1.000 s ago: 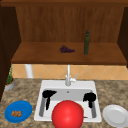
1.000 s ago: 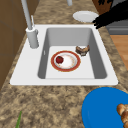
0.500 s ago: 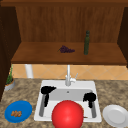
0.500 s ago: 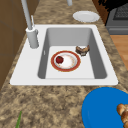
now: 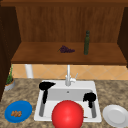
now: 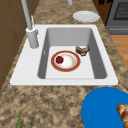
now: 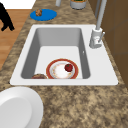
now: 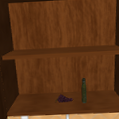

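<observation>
At the far left of the speckled brown stone desk (image 5: pixel 27 92), the front view shows a potted green plant (image 5: pixel 9 80), and nearer the front edge a round blue plate (image 5: pixel 18 111) carrying small brown pieces of food (image 5: pixel 16 114). Right of it, the left hand (image 5: pixel 45 86) floats above the left rim of the white rectangular sink (image 5: pixel 98 113), its fingers relaxed and hanging down, holding nothing. A grey metal tap (image 5: pixel 68 76) stands at the back rim of the sink.

Down in the basin, the left side view shows a red-rimmed white plate (image 6: pixel 65 61) lying flat on the bottom, with a small red round fruit (image 6: pixel 59 59) resting on its tap side. A brown crescent-shaped pastry (image 6: pixel 82 49) lies just beside the plate, toward the sink's right end, touching or nearly touching the rim. In the front view a large red ball shape (image 5: pixel 67 114) covers the front of the basin.

Further right, the right hand (image 5: pixel 89 97) hovers over the right part of the basin, fingers loosely drooping and not grasping anything. A plain white round plate (image 5: pixel 115 115) sits on the desk at the far right.

Above, on the lower wooden shelf (image 8: pixel 35 106), a bunch of purple grapes (image 8: pixel 64 98) lies left of an upright dark green bottle (image 8: pixel 84 90).
</observation>
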`<state>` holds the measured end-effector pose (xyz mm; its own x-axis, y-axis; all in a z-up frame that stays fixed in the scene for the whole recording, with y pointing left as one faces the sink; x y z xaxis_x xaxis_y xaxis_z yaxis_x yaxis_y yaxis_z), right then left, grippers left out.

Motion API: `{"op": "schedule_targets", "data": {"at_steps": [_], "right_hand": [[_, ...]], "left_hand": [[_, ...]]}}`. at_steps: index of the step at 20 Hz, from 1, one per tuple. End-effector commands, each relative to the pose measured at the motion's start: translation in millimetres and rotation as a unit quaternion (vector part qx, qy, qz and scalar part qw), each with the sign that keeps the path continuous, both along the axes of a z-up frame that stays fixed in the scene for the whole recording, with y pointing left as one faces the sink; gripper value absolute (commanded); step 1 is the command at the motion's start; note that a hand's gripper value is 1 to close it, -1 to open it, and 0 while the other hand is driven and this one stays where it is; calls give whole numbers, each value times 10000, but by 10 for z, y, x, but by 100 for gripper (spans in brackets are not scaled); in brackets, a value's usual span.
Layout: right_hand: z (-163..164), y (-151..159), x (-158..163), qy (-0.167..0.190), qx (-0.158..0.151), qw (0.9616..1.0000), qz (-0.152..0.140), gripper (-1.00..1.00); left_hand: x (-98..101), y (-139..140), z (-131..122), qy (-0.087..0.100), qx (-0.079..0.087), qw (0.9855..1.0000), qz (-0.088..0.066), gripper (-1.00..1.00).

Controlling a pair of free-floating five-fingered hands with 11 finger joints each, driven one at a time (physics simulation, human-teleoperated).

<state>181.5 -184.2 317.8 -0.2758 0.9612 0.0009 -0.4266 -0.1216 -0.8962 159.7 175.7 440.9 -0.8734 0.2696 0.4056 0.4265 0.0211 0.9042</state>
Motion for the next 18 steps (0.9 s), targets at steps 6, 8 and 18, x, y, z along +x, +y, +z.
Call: {"op": "schedule_targets", "data": {"at_steps": [6, 8, 18], "right_hand": [[0, 0, 0, 0, 0, 10000, 0, 0], [0, 0, 0, 0, 0, 10000, 0, 0], [0, 0, 0, 0, 0, 10000, 0, 0]], "left_hand": [[-289, 1, 663, -227, 66, 9997, 5, -100], [-353, 1, 813, -237, 63, 9997, 6, -100], [-598, -75, 1444, -275, 7, 9996, 12, -100]]}}
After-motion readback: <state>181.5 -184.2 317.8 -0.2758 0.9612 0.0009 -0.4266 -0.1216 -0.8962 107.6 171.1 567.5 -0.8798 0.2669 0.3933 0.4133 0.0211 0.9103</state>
